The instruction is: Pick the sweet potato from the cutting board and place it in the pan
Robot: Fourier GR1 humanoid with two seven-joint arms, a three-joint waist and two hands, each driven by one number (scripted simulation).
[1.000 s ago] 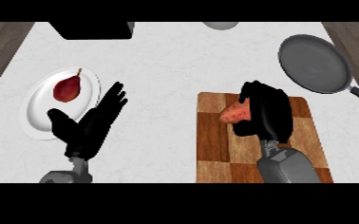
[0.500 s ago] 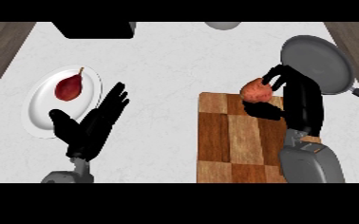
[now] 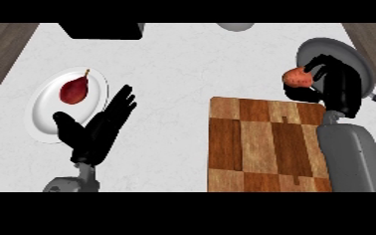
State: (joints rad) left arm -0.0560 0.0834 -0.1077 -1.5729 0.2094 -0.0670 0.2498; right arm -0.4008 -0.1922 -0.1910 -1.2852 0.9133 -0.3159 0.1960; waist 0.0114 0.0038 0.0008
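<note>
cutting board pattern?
Cutting board: checkered wood, light and dark brown blocks. Head view shows it.

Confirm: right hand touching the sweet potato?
Touching. Head view shows the right hand with fingers curled round the sweet potato, holding it at the pan's near edge.

A second ago the right hand (image 3: 334,82) was low over the board (image 3: 266,144), curled round the sweet potato (image 3: 297,76) near the board's far edge. Now the hand has gone up and off toward the counter's far right corner. It has taken the sweet potato with it, fingers still curled round it. The sweet potato is off the board now, past its far right corner, at the near left rim of the pan (image 3: 330,50). The hand now covers much of the pan. The board lies bare.
</note>
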